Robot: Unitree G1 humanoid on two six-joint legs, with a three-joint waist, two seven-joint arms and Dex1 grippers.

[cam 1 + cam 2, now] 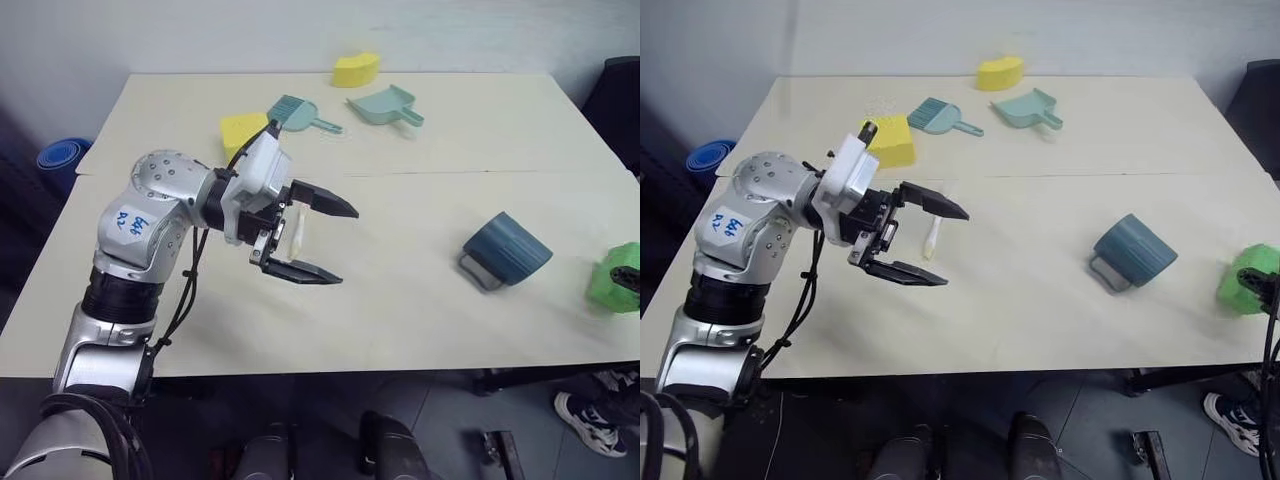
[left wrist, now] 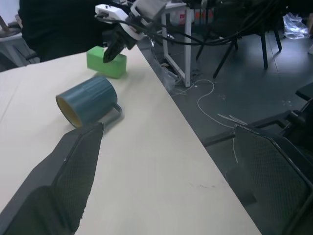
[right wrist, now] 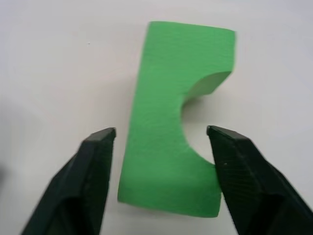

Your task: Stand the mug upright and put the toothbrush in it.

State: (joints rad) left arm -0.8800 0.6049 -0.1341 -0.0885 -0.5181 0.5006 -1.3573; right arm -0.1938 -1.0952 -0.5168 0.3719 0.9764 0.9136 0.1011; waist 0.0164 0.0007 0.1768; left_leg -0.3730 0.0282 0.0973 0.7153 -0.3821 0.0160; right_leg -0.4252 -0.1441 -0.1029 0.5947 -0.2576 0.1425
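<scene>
The dark teal mug (image 1: 508,248) lies on its side on the right of the table, handle on the tabletop; its yellow inside shows in the left wrist view (image 2: 88,100). The slim white toothbrush (image 1: 931,238) lies flat on the table left of centre. My left gripper (image 1: 315,238) hovers over the toothbrush, open, its fingers pointing toward the mug with nothing between them. My right gripper (image 3: 161,132) is at the table's right edge, open, its fingers astride a green foam block (image 3: 176,112); one finger is close against the block, the other stands apart from it.
At the back of the table are two yellow foam blocks (image 1: 356,69) (image 1: 243,132), a teal hand brush (image 1: 295,113) and a mint-green dustpan (image 1: 387,105). The table's near edge runs well below the mug. A person's shoe (image 1: 590,415) is on the floor at the right.
</scene>
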